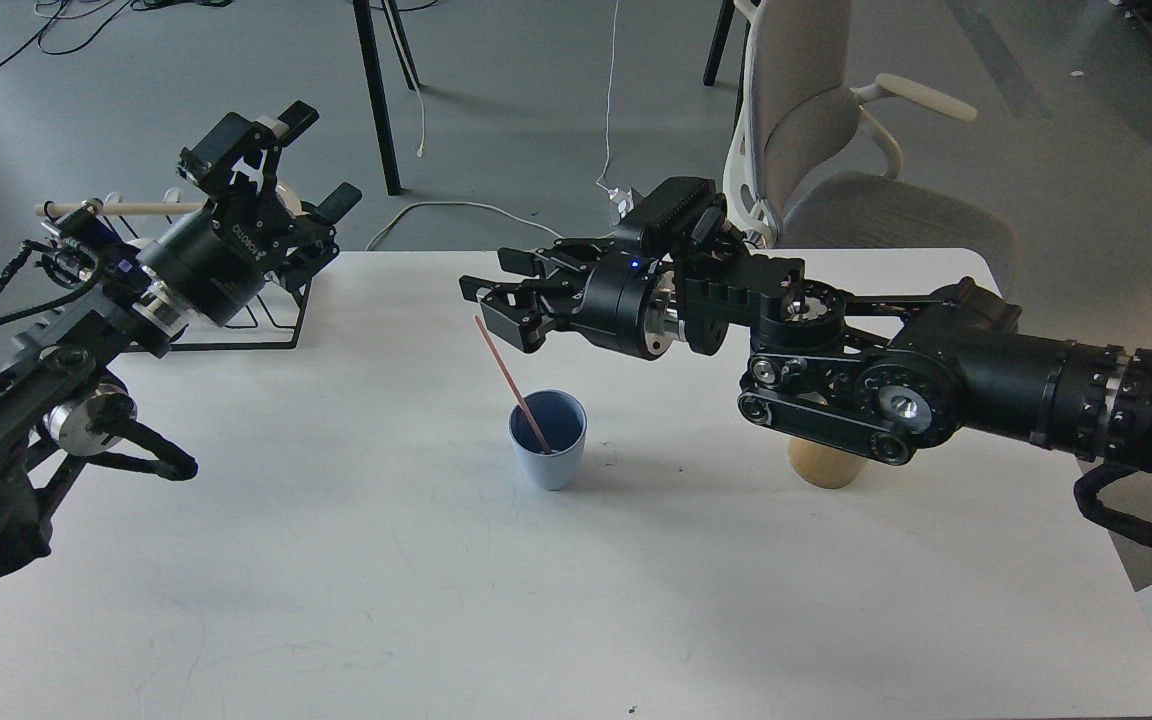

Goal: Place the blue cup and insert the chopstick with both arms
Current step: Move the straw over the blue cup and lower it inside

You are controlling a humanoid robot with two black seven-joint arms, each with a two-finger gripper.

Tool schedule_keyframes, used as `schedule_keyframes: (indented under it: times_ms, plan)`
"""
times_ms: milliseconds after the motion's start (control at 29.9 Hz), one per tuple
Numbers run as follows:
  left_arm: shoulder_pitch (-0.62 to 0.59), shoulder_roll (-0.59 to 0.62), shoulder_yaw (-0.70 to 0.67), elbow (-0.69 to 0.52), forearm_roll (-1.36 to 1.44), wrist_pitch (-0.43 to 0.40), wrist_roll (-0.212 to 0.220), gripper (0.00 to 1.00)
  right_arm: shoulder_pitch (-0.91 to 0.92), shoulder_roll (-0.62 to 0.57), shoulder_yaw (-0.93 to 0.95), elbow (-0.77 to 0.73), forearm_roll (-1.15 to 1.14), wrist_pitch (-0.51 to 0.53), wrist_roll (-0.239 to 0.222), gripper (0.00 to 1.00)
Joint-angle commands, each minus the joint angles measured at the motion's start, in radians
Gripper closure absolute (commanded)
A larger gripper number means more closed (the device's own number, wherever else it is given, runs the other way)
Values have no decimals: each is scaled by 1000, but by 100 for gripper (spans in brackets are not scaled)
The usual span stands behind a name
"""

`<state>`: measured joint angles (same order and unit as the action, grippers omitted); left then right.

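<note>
Much of the tan bamboo cup (pixel 824 465) at right of centre is hidden behind the right arm's (pixel 936 370) belt-driven joint; only its lower part shows below the black housing. In the upper left of the frame the black wire rack (pixel 266 325) is largely covered by the left arm (pixel 56 340), with its pale wooden rod (pixel 126 208) poking out to the left behind the wrist. Both arms are cut off at the frame edges, and the grey office chair (pixel 836 150) at upper right is cropped at the top.

The blue cup (pixel 548 440) stands upright on the white table (pixel 576 600), a little below the frame's centre. The chopstick (pixel 513 383) rests inside it, its lower end in the dark blue interior, its pink shaft leaning up and to the left over the rim.

The right gripper (pixel 496 300) hangs above and slightly left of the cup, its fingers spread apart and grasping nothing; the chopstick's upper tip lies just below the lower finger, and whether they touch cannot be told. The left gripper (pixel 311 160) sits in the upper left, well apart from the cup, its fingers splayed wide and empty.
</note>
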<state>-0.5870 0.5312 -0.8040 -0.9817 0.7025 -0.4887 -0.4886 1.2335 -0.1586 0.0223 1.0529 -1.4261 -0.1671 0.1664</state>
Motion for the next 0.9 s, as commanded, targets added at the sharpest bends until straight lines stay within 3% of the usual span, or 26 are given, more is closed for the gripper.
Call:
schedule_keyframes:
  times_ms: [0,167,434,568,868]
  plan:
    - [-1,-4,-1,0,0,0,0,3,0,-32,125,2,212,-2,-1,3]
    - [-10,-4,-9,0,-11,0,0,3,-18,-113,309,10,542,-2,-1,3]
    - [-27,-5,-35,0,-87,0,0,3,-276,-210,697,48,850,69,1,2]
    - [-36,-5,-32,0,-87,0,0,3,-425,-213,890,64,941,193,5,2]
    - [-48,-2,-20,0,-86,0,0,3,-649,-279,1065,95,990,639,15,2]
